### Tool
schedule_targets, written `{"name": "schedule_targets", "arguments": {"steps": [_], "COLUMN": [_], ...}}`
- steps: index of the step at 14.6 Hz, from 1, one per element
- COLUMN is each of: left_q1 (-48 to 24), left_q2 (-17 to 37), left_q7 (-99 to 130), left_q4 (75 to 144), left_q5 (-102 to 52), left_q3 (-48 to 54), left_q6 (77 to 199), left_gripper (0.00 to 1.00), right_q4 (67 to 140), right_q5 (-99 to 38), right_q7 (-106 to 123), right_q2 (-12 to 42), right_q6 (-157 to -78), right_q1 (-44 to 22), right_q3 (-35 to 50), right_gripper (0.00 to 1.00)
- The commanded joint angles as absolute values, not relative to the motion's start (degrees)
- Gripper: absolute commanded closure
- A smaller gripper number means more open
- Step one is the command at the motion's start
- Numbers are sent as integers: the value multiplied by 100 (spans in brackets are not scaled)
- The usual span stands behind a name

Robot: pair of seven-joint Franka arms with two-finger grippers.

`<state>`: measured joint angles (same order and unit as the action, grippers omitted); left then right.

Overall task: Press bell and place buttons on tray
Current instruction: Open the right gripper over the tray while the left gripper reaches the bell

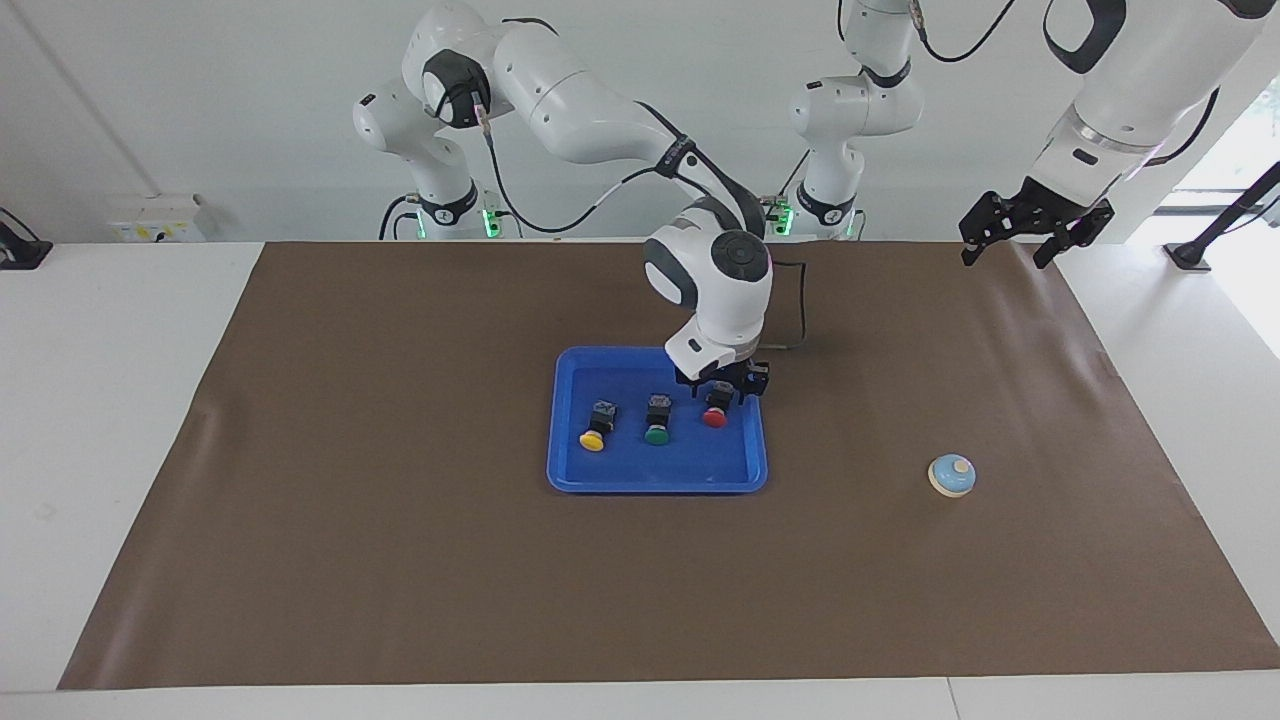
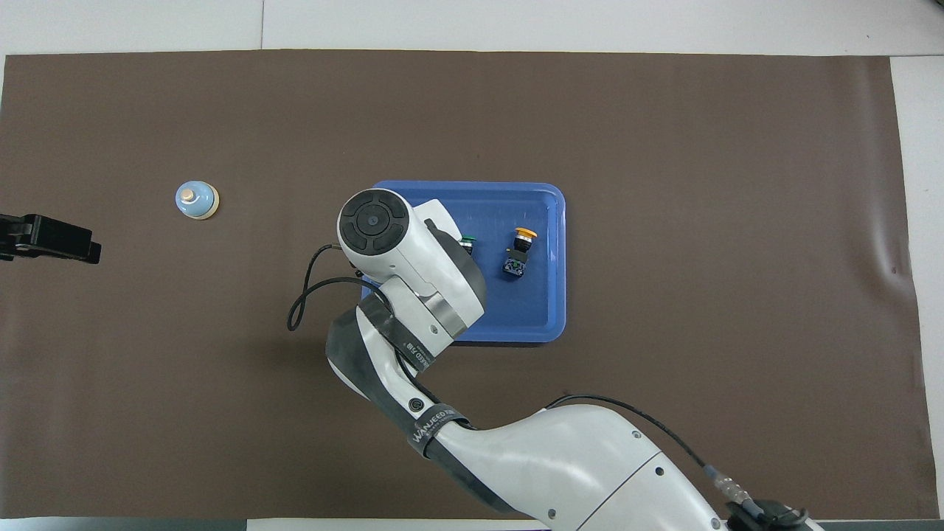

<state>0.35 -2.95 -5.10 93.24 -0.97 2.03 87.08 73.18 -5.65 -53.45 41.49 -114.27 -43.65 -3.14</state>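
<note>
We are hovering our right end effector (image 1: 724, 386), open, over the red button (image 1: 715, 413) resting on the tray (image 1: 570, 478), the bell (image 1: 951, 475) needing pressing next.

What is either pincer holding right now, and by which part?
Nothing is held. The right pincer stands open around the red button lying on the tray; the left pincer waits open, empty, over the table's edge.

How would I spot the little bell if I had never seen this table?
Start at the blue tray mid-table on the brown mat. Look toward the left arm's end: the bell sits alone there, a pale blue dome with a cream knob, unlike the black-bodied buttons in the tray.
</note>
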Motion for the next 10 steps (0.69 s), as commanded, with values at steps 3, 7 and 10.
{"name": "schedule_targets", "arguments": {"steps": [3, 7, 10], "left_q1": [44, 44, 44], "left_q2": [-369, -369, -369], "left_q7": [-554, -554, -554], "left_q4": [9352, 9352, 9352], "left_q5": [-132, -132, -132], "left_q3": [185, 185, 185], "left_q6": [8666, 8666, 8666], "left_gripper": [0, 0, 0], "right_q4": [7383, 7409, 7409], "right_q5": [-589, -598, -606], "right_q7": [-5362, -4512, -3545], "right_q2": [3350, 2805, 2506], "right_q6": [-10680, -10100, -9696], "right_q1": [-3755, -2780, -2138], "right_q3": [-597, -589, -589], "right_gripper": [0, 0, 0]}}
